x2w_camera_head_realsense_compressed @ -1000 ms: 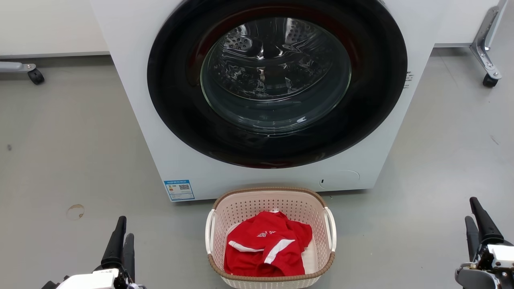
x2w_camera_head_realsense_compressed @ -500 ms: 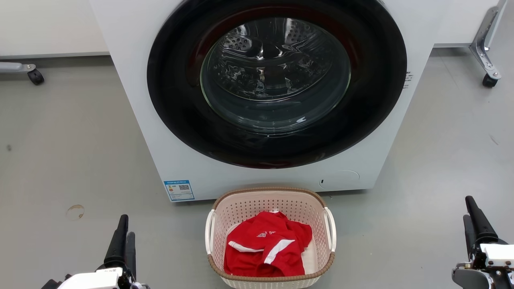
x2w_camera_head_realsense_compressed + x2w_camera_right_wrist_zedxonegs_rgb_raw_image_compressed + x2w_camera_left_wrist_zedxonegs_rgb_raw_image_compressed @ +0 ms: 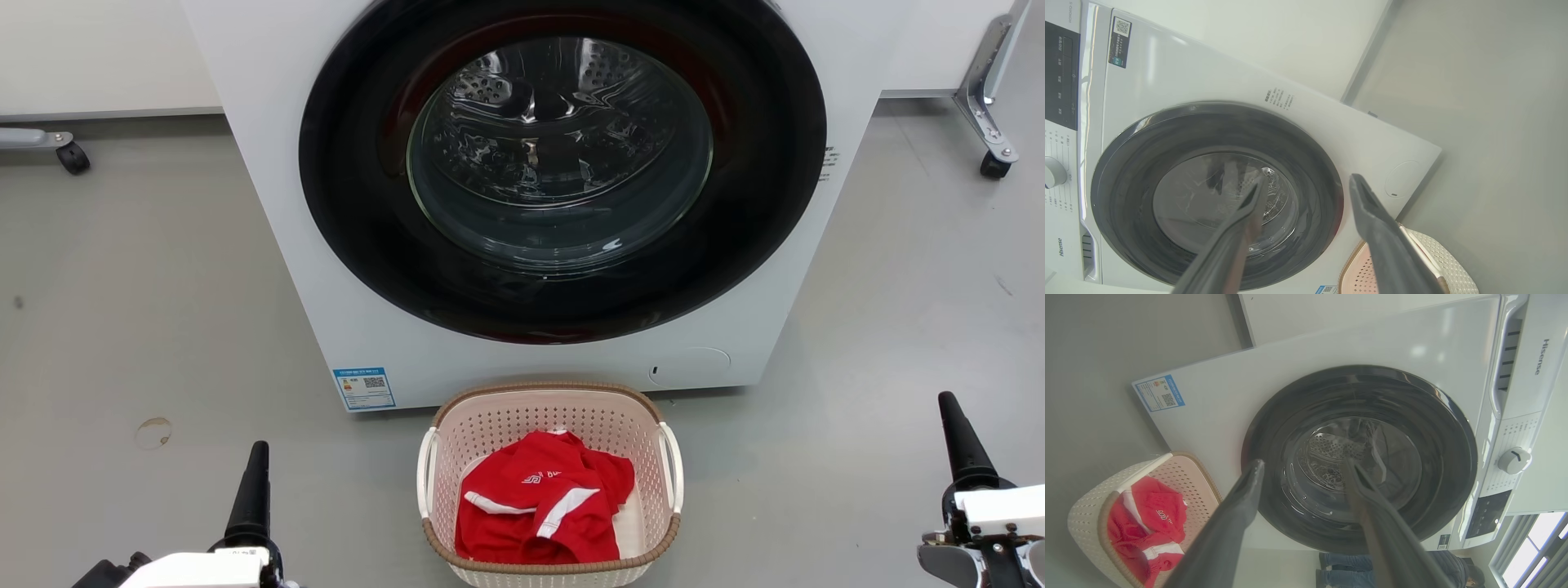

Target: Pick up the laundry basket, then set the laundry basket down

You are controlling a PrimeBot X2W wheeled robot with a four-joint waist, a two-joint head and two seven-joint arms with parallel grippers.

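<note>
On the floor before the washer, the basket sits unmoved, a red shirt inside. Left claw and right claw have rolled edge-on since a second ago, jaws apart, empty, well off its handles: likely lining up for the lift.

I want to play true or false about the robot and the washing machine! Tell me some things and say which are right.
1. The laundry basket sits on the floor in front of the washing machine. True.
2. A blue towel lies in the basket. False: it is a red shirt.
3. The machine's round door hangs open. False: the door is shut.
4. The left gripper and the right gripper are both open, holding nothing. True.
</note>
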